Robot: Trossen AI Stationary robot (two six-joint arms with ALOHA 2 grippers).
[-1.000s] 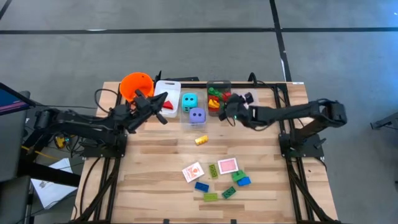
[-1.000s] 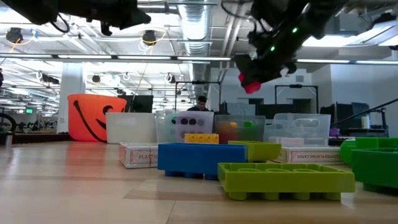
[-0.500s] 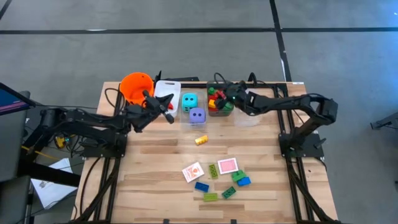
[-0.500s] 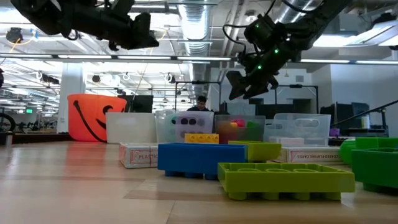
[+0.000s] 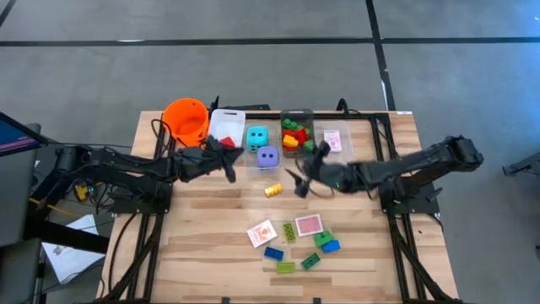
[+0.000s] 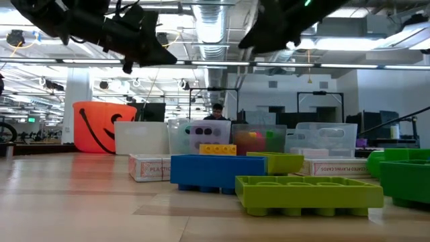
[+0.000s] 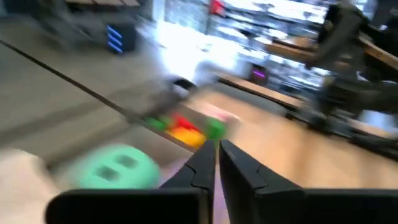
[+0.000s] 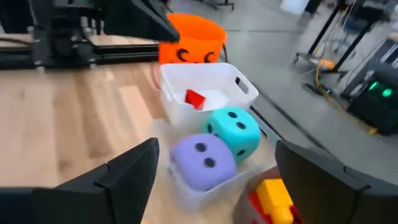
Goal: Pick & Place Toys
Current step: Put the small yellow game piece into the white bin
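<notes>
Left gripper (image 5: 229, 160): fingers pressed together, nothing between them; above the table, just in front of the white bin.
Left fingers (image 7: 239, 167): two dark tips side by side, almost touching.
Right gripper (image 5: 299, 177): spread wide, empty; over the middle of the table, in front of the bin of bricks, near the yellow brick.
Right fingers (image 8: 127, 168): far apart, with both dice seen between them.
Bucket (image 5: 186, 118): orange, at the back left corner of the table.
White bin (image 5: 225, 127): beside the bucket – red wedge (image 8: 195, 98) inside.
Dice bin (image 5: 262, 156): clear; teal die (image 5: 256, 136) behind, purple die (image 5: 267, 156) in front, touching each other.
Brick bin (image 5: 296, 116): red, green and yellow bricks piled inside.
Card bin (image 5: 333, 143): at the right end of the row; something pink, maybe a card, inside – too small to be sure.
Yellow brick (image 5: 272, 190): alone on the wood, in front of the dice bin.
Front group: two packs of cards (image 5: 262, 233), apart from each other; around them green bricks (image 5: 289, 231) and blue bricks (image 5: 273, 252), some touching.
Low view: blue and green bricks close to the camera, the bins and bucket in a row behind; both arms high above the table.
</notes>
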